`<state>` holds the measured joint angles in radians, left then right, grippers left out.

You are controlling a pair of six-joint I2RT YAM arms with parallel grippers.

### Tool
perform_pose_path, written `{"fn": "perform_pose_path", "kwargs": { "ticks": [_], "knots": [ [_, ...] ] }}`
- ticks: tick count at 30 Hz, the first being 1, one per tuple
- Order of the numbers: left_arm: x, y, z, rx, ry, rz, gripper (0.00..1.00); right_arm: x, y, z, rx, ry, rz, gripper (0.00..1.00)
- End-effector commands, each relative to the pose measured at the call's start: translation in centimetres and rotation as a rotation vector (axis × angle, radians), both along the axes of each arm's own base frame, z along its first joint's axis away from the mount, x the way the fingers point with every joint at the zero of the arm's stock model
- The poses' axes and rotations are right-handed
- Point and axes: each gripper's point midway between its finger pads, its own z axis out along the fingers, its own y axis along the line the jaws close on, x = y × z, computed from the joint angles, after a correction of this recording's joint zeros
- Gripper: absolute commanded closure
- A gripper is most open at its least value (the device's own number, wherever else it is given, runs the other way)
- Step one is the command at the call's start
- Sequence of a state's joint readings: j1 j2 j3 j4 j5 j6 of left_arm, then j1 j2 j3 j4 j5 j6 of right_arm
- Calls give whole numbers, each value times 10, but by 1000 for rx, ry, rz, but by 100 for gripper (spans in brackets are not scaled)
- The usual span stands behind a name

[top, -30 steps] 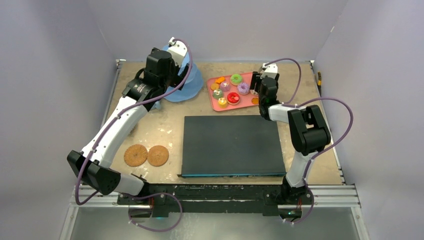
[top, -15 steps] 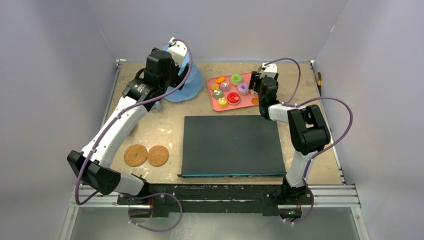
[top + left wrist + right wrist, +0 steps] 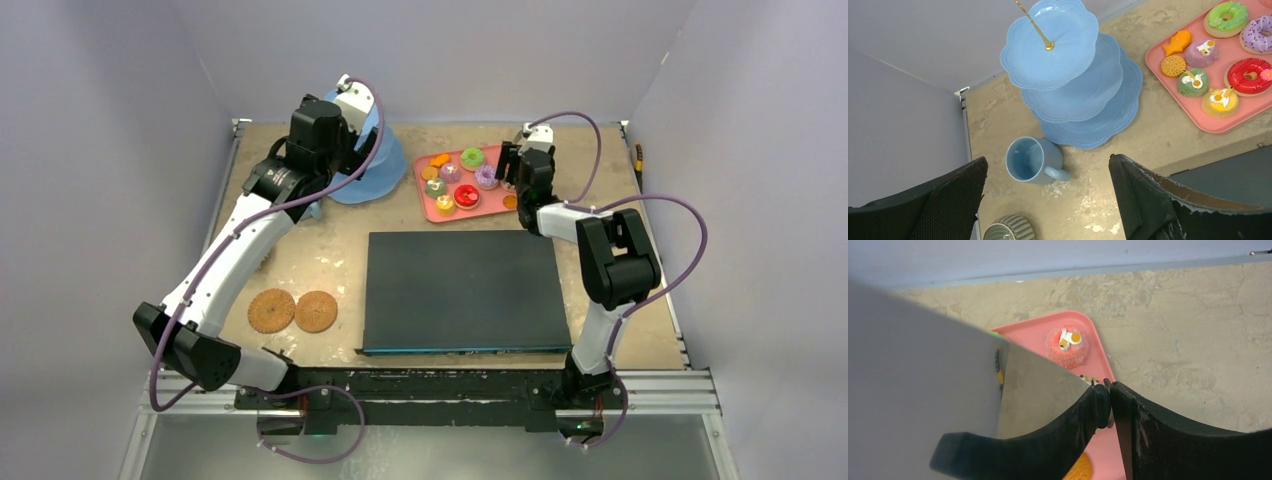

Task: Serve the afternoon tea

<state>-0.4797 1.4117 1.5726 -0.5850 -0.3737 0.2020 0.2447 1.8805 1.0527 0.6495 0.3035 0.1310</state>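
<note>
Nothing held in the left gripper [image 3: 1048, 161], jaws spread wide, high above the stand [image 3: 1068, 65] and the mug [image 3: 1028, 161]. Stand upright at the far left of the table [image 3: 330, 255]; mug just beside its base, mouth up, handle on the side of the tray [image 3: 1243, 111]. On the tray, right of the stand: green ring [image 3: 1226, 17], purple ring [image 3: 1257, 35], red ring [image 3: 1250, 75], yellow cake [image 3: 1220, 100], green cake [image 3: 1192, 82], purple cake [image 3: 1200, 50], orange fish [image 3: 1178, 42], orange waffle [image 3: 1173, 65]. From the right wrist, one more red cake [image 3: 1066, 347] in a tray corner. Orange piece [image 3: 510, 201] on the tray just inside its right edge. Right gripper [image 3: 511, 163] low over that edge, open; cannot tell whether gripping anything, with a black piece [image 3: 1048, 440] touching one finger [image 3: 1173, 440] and a grey blur [image 3: 913, 375] hiding the rest. Nearer the arms, a dark board [image 3: 460, 290] and two brown discs [image 3: 272, 310].
</note>
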Motion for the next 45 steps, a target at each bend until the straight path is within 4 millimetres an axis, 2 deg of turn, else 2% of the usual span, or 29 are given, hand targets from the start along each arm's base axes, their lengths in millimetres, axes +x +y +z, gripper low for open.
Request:
{"fn": "perform_pose_path", "kwargs": {
  "ticks": [1,11,20,27,32,36,41,45],
  "knots": [
    [-3,5,21,-23,-65,5,9,7,2,18,24,-19,-10,27],
    [-4,5,23,-27,-70,0,9,12,-6,9,-18,29,-53,26],
    [-1,4,22,-24,-69,-3,9,17,-6,27,-19,-28,-44,26],
    [1,2,23,-22,-72,-4,9,21,-4,9,-18,26,-46,26],
    [3,2,23,-22,-68,-5,9,23,-4,3,-20,56,-41,27],
    [9,2,17,-21,-56,4,9,21,-4,0,-20,74,-39,32],
    [17,5,11,-24,-36,12,9,13,-5,1,-12,67,-38,45],
    [25,12,13,-39,-39,33,9,9,-7,21,-9,-1,-34,51]
  ]
}}
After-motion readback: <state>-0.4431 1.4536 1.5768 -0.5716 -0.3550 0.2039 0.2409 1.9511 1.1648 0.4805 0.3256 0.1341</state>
